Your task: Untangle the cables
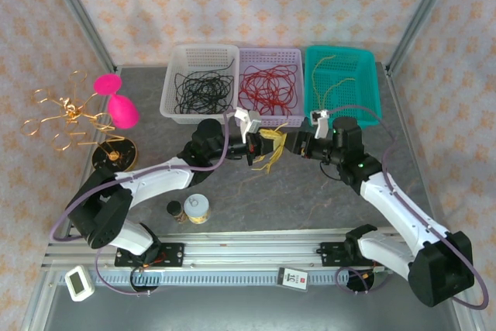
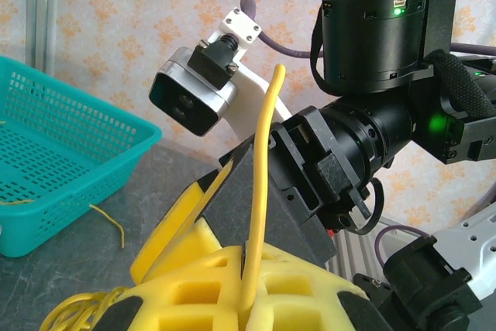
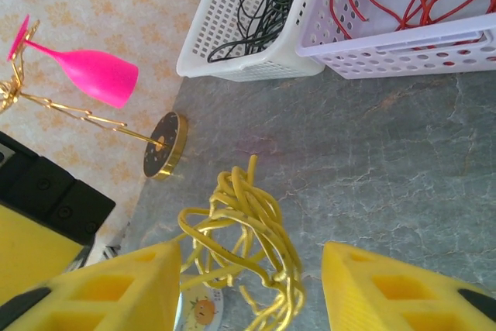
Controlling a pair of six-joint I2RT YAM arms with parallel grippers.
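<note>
Yellow thin flexible cables (image 1: 269, 149), looped in a loose knot, are at the centre of the grey stone-textured table (image 1: 310, 199). The left gripper (image 1: 256, 149) pinches one strand between its foam pads. The right gripper (image 3: 249, 281) is spread either side of the knot, clear of it. At 12 o'clock stand a white perforated plastic basket (image 1: 203, 46), a lilac basket (image 1: 269, 50) and a teal basket (image 1: 339, 49). At 10 o'clock is a glossy pink goblet (image 1: 120, 106).

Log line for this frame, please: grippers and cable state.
left gripper: shut on yellow cables | right gripper: open, fingers either side of the bundle | yellow cables: tangled loops between the two grippers
</note>
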